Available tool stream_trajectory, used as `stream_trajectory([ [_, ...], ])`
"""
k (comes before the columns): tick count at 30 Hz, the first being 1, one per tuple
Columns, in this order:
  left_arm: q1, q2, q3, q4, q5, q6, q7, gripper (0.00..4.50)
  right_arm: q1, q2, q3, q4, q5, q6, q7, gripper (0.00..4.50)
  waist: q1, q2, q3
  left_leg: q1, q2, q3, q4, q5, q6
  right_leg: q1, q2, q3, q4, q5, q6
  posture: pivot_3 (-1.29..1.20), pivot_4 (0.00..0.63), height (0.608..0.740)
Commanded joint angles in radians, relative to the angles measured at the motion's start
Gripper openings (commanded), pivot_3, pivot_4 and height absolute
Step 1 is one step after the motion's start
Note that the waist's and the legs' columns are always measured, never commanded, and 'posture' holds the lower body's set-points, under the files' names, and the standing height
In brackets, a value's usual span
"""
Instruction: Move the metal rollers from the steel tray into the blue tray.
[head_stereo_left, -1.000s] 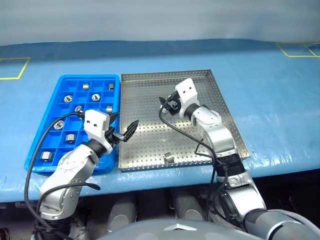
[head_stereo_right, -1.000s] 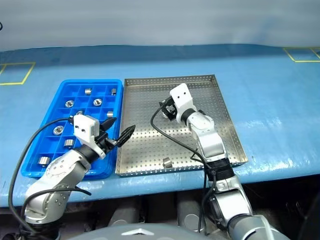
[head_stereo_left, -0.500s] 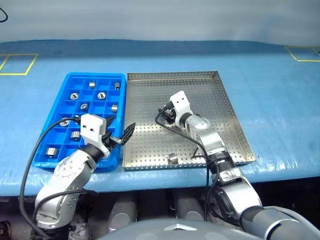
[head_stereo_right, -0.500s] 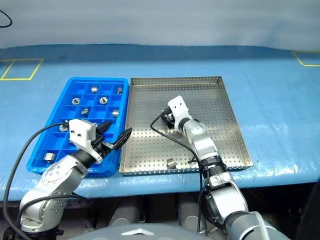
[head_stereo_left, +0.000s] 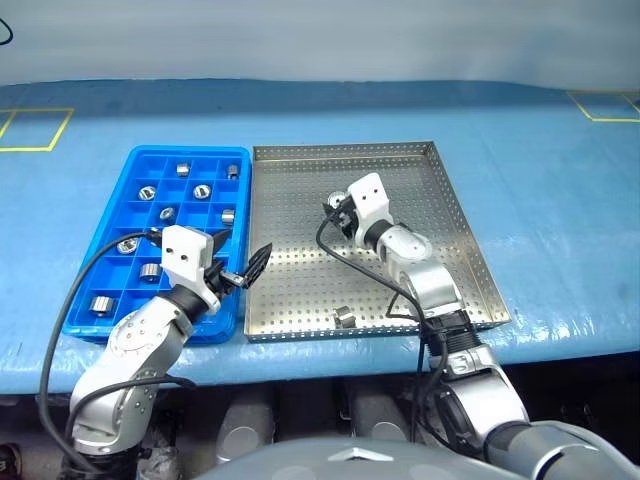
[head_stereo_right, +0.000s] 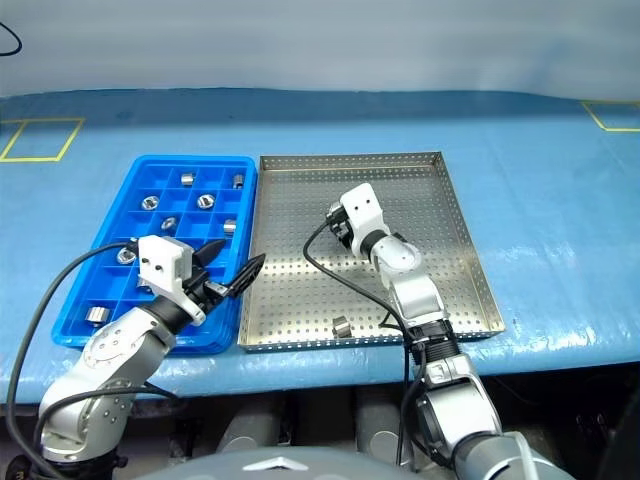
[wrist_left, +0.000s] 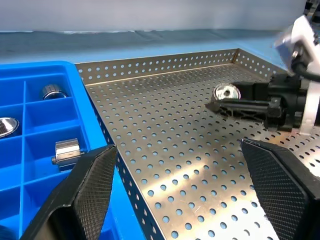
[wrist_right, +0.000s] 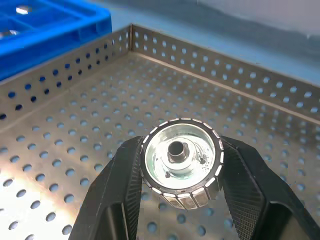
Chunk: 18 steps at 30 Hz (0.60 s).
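The steel tray (head_stereo_left: 290, 200) lies at the table's centre, with the blue tray (head_stereo_left: 112, 218) against its left side. My right gripper (head_stereo_left: 335, 206) hovers over the steel tray's middle, shut on a metal roller (wrist_right: 181, 162) whose hole faces the wrist camera, just above the perforated floor. One more roller (head_stereo_left: 343, 317) rests near the steel tray's front rim. Several rollers, such as this one (head_stereo_left: 201, 190), sit in the blue tray's compartments. Over the seam between the two trays, near their front, my left gripper (head_stereo_left: 245, 258) is open and empty.
The trays lie on a blue table (head_stereo_left: 540, 180) with yellow tape squares (head_stereo_left: 30, 130) at its far corners. A black cable (head_stereo_left: 60, 310) loops off my left wrist over the blue tray's front. The steel tray has a low perforated rim (wrist_left: 160, 62).
My right gripper dipped to the steel tray's floor and shut on a roller. The left arm has kept still. The camera has shifted.
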Motion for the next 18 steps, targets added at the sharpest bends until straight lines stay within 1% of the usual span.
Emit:
stream_trajectory([
  [1,-0.004,0.009,0.031,-0.031,-0.001,-0.029,-0.008,4.33,0.02,0.002,0.062,-0.215,0.055,0.066,0.082,2.24,-0.001,0.0,0.0,0.0,0.0,0.0,0.0,0.0,0.0,0.0,0.0,0.0,0.0,0.0,0.0,-0.03,0.15,0.74],
  [4,0.002,0.009,0.077,-0.034,-0.005,-0.036,0.004,4.33,0.041,0.033,0.154,-0.329,0.097,0.135,0.134,2.24,-0.007,0.0,0.0,0.0,0.001,0.0,0.0,0.0,0.0,0.0,0.001,0.0,0.0,0.0,0.0,-0.03,0.15,0.74],
  [7,0.033,0.021,0.138,-0.051,-0.009,-0.039,0.002,4.33,0.055,0.059,0.256,-0.383,0.12,0.17,0.18,2.24,-0.009,0.0,0.0,0.001,0.002,0.0,-0.001,0.0,0.0,-0.001,0.001,-0.001,0.001,-0.001,-0.001,-0.01,0.15,0.74],
  [10,0.085,0.039,0.242,-0.078,-0.027,-0.052,-0.009,4.33,0.051,0.076,0.332,-0.356,0.099,0.168,0.192,2.24,-0.003,0.0,0.0,0.0,0.002,-0.001,-0.001,0.0,0.0,0.0,0.001,-0.001,0.0,-0.001,-0.002,0.01,0.15,0.74],
  [13,0.115,0.04,0.371,-0.086,-0.041,-0.065,0.019,4.33,0.034,0.089,0.36,-0.316,0.086,0.154,0.191,2.24,0.008,-0.002,0.0,0.0,0.001,-0.001,0.0,0.0,0.0,0.0,-0.001,-0.001,0.0,-0.001,-0.002,0.03,0.15,0.74],
  [15,0.124,0.038,0.444,-0.09,-0.053,-0.075,0.033,4.33,0.023,0.099,0.369,-0.286,0.089,0.143,0.201,2.24,0.016,-0.003,-0.001,0.0,0.001,-0.001,0.0,0.0,0.0,0.0,-0.001,-0.002,0.0,-0.004,-0.006,0.05,0.15,0.74],
  [18,0.152,0.036,0.484,-0.111,-0.067,-0.076,0.035,4.33,0.004,0.111,0.393,-0.224,0.074,0.114,0.214,2.24,0.022,-0.004,-0.002,0.001,0.001,-0.001,0.001,0.0,-0.001,0.0,0.0,-0.002,0.0,-0.004,-0.006,0.07,0.15,0.74],
])
